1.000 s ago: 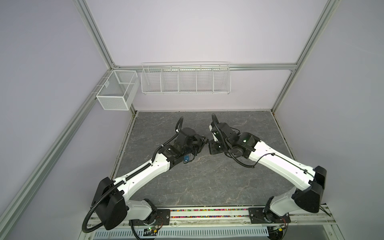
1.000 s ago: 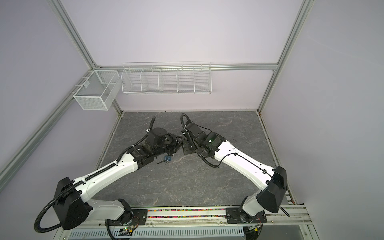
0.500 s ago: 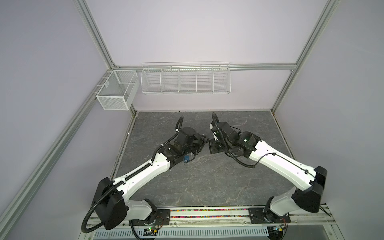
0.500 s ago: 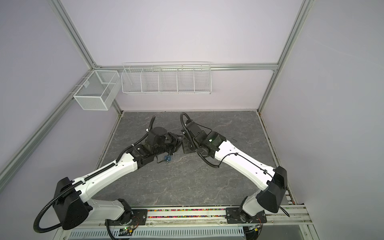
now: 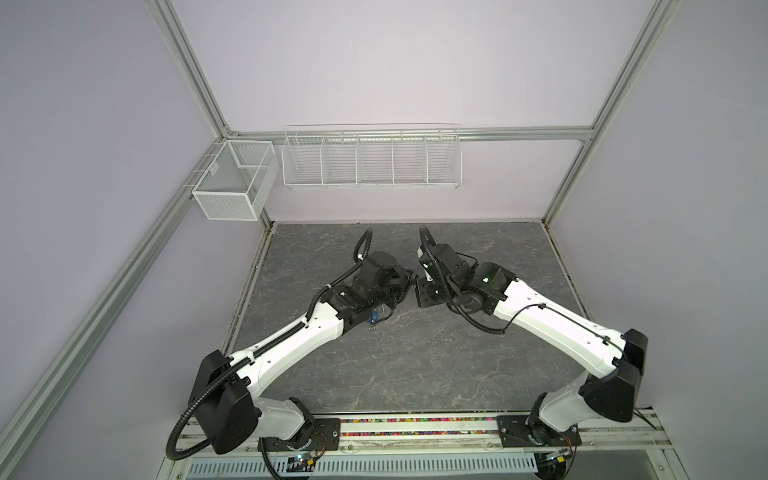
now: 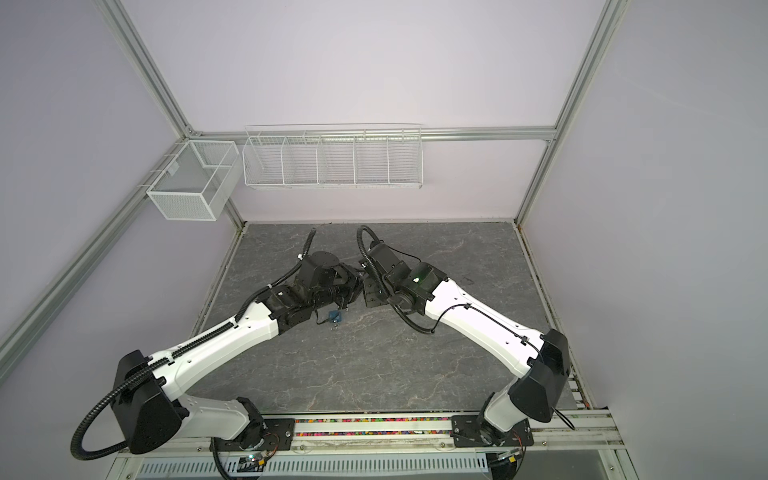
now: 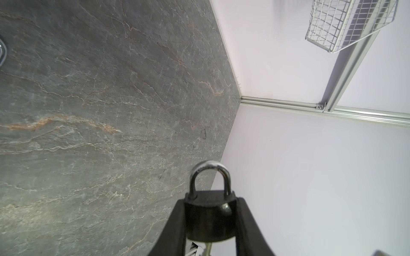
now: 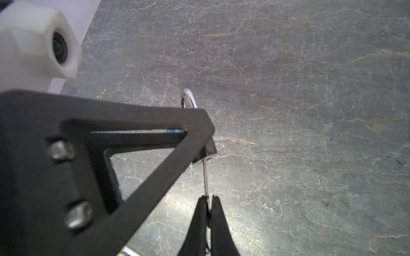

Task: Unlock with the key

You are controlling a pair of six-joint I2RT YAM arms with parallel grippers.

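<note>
A black padlock (image 7: 209,218) with a silver shackle (image 7: 209,175) sits between the fingers of my left gripper (image 7: 210,200), which is shut on its body. The key (image 8: 205,177) is a thin silver blade running from my right gripper (image 8: 208,197) into the underside of the padlock (image 8: 209,147). The right gripper is shut on the key's head. A bit of the blade (image 7: 207,248) shows below the lock body. In both top views the two grippers (image 5: 406,282) (image 5: 420,291) meet tip to tip above the middle of the table, and the lock and key are hidden between them.
The grey slate table (image 5: 415,353) is walled on three sides. A small blue item (image 5: 375,318) lies under the left wrist. A white wire rack (image 5: 372,166) and a mesh box (image 5: 232,187) hang on the back wall and left rail.
</note>
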